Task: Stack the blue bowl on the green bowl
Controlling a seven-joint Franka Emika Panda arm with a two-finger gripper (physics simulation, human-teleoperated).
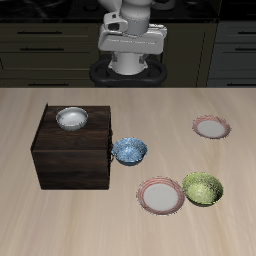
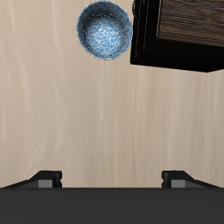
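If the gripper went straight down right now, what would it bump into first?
Probably just the bare table. The gripper points down at empty wood; the blue bowl and the dark box sit off to the side.

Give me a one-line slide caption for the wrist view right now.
Wrist view: open pincer above bare table, blue bowl ahead beside the dark wooden box.

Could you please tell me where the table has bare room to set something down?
Bare wood lies behind the blue bowl up to the far plate, and along the front edge below the dark cabinet. It is crowded where the near plate meets the green bowl.
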